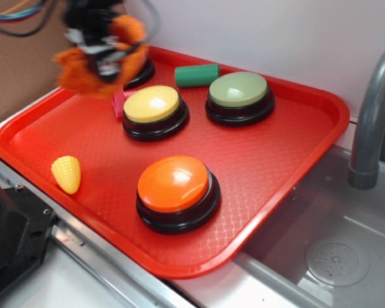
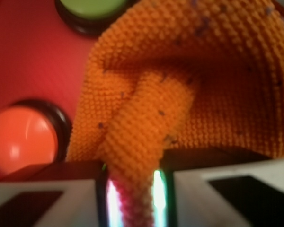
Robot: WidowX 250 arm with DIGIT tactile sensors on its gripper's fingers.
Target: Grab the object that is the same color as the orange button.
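My gripper (image 1: 102, 48) is at the tray's back left, raised above it, and is shut on the orange knitted cloth (image 1: 77, 70), which hangs from the jaws. In the wrist view the cloth (image 2: 180, 90) fills most of the frame, and a fold of it is pinched where my gripper (image 2: 132, 198) closes. The orange button (image 1: 174, 184), a glossy dome on a black base, sits at the tray's front centre, far from the gripper. It also shows at the left of the wrist view (image 2: 21, 139).
The red tray (image 1: 276, 167) holds a yellow button (image 1: 152, 104), a green button (image 1: 238, 90), a green cylinder (image 1: 197, 75), a pink item (image 1: 119, 102) and a yellow toy corn (image 1: 67, 173). A black button base (image 1: 141, 72) sits behind the gripper. A grey faucet (image 1: 372, 109) and sink lie at the right.
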